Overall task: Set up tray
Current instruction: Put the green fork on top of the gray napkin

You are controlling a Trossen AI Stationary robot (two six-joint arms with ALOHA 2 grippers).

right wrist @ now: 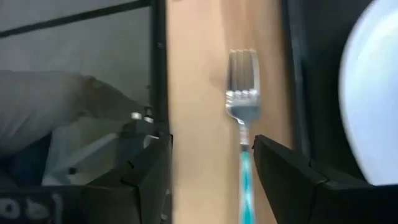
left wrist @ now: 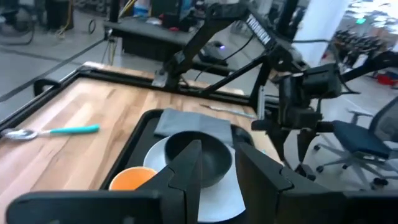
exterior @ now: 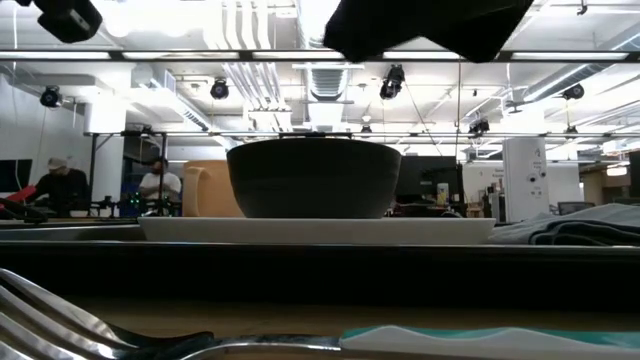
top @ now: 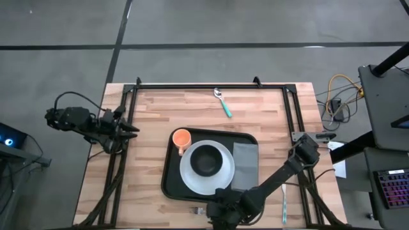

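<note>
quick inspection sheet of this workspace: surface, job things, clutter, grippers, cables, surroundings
surface: wooden table inside a black frame.
job's things: black tray holds a white plate with a dark bowl on it, an orange cup and a grey napkin; teal-handled spoon at the far edge; teal-handled fork on the wood beside the tray's near edge.
clutter: another utensil lies right of the tray.
grippers: left gripper waits open at the table's left edge; right gripper open, fingers still above the fork.
cables: yellow and black leads off the table, right.
surroundings: workshop; two people far off.
</note>
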